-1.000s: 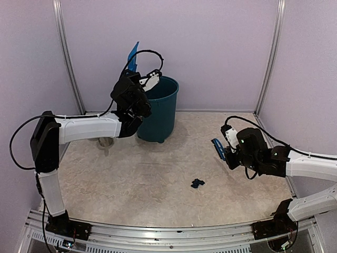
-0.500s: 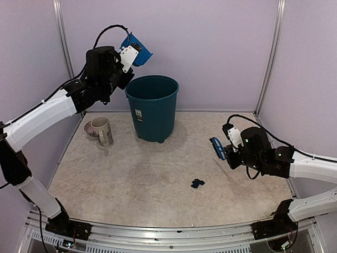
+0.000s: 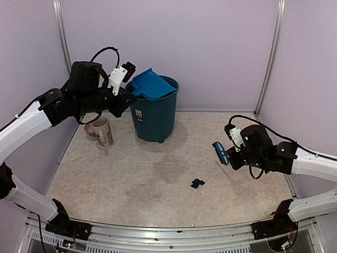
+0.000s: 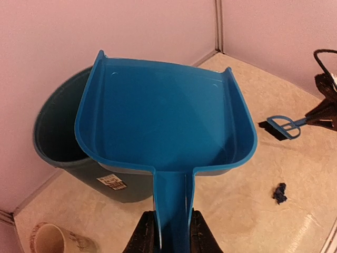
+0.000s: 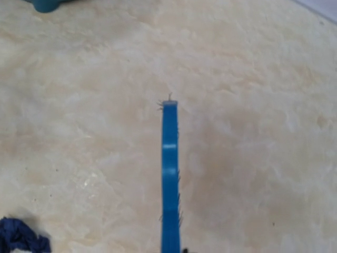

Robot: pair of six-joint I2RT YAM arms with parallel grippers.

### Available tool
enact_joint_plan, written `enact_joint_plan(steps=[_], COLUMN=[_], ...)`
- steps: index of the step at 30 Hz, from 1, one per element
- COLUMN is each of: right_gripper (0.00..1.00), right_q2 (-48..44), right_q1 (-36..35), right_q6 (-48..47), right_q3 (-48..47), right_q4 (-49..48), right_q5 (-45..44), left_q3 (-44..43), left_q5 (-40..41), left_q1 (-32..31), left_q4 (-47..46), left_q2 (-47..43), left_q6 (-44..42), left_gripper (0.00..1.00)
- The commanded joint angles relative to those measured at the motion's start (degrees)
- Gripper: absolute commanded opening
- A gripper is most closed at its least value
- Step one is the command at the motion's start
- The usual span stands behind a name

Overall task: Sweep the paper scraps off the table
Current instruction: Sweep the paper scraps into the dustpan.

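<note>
One dark blue paper scrap [image 3: 197, 183] lies on the table [image 3: 137, 179] in front of the middle; it also shows in the left wrist view [image 4: 279, 193] and the right wrist view [image 5: 21, 237]. My left gripper [image 3: 124, 90] is shut on the handle of the blue dustpan [image 3: 152, 86], held roughly level over the teal bin [image 3: 156, 116]. In the left wrist view the fingers [image 4: 147, 234] clamp the handle and the dustpan [image 4: 168, 116] looks empty. My right gripper [image 3: 233, 153] holds the blue brush [image 3: 220, 152] above the table, right of the scrap. The brush [image 5: 169, 174] shows edge-on.
A patterned mug [image 3: 100, 130] stands left of the bin, also in the left wrist view [image 4: 50, 240]. Lilac walls close in the back and both sides. A metal rail [image 3: 168, 232] runs along the front edge.
My left arm moved the dustpan across and slightly down to lie level over the bin's rim. My right gripper with the brush stayed about where it was.
</note>
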State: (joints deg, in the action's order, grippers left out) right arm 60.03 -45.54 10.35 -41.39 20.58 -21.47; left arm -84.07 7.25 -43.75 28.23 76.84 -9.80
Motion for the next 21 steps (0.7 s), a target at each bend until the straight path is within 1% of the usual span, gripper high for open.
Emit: enact_joint_plan(steps=[1,6,8,9,14,17,21], right_gripper=[0.00,0.00,0.00,0.00,0.00,0.00,0.00], right_q2=[1.21,0.81,0.68,0.68,0.97,2.55,6.38], right_q1=[0.80,0.80,0.80,0.80,0.81,0.80,0.52], right_q6=[4.21,5.34,6.10,6.36,7.79,8.24,8.26], right_q3=[-3.55,-4.85,-5.38,-5.65,-6.56,-7.50,-9.07], right_q4=[6.75,10.28,11.57,12.06,13.69,14.72,15.78], right_q5=[-0.18,-0.15,0.65,1.41,4.67,6.24,8.61], left_q3=[5.99,13.30,16.62,18.27,26.12,30.41,35.17], left_q5=[-6.51,-4.36,-2.10,-2.71,-4.70,-6.41,-7.46], left_q1=[-4.44,-11.04,-14.21,-15.39,-20.68,-22.97,-23.96], left_q4=[5.51,8.54,8.14,7.55,3.59,-1.08,-6.52], left_q2=[-4.06,-6.37,-7.38,-7.81,-7.57,-5.99,-2.95], left_q6=[10.03,17.59,21.34,22.90,29.20,32.01,34.08], left_gripper=[0.00,0.00,0.00,0.00,0.00,0.00,0.00])
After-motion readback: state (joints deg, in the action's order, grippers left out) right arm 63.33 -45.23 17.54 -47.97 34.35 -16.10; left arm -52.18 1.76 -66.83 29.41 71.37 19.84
